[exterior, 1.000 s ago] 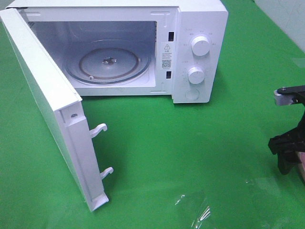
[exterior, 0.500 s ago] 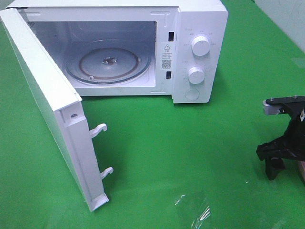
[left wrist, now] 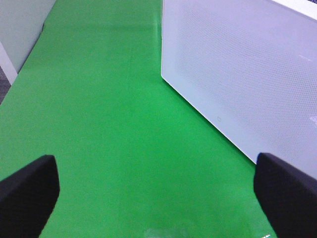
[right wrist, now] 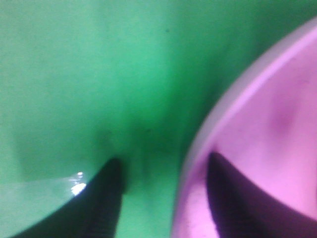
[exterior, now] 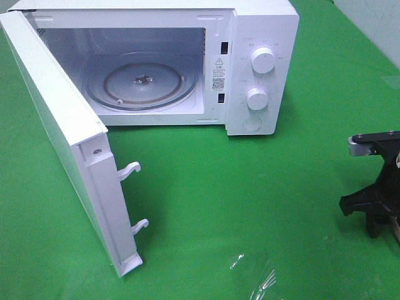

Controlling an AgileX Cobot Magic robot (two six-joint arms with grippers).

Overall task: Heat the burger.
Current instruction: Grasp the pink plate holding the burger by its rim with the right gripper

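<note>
1. Green cloth [exterior: 250, 187]: covers the whole work surface.
2. White microwave [exterior: 262, 25]: stands at the far side, cavity exposed.
3. Microwave door [exterior: 56, 144]: swung fully open toward the left, two latch hooks showing on its edge.
4. Glass turntable [exterior: 144, 84]: lies flat on the cavity floor.
5. Pink plate [right wrist: 277, 124]: seen in the right wrist view, blurred, and at the right edge of the head view.
6. Left gripper [left wrist: 158, 198]: jaws wide apart, holding nothing, just beside the door's outer face.
7. Right gripper [right wrist: 165, 163]: jaws partly apart, straddling the plate's rim; cloth shows between the outer finger and the rim, so not clamped.
8. Two control knobs [exterior: 262, 60]: one above the other on the front panel.
9. Burger: in no view; position cannot be told.
</note>
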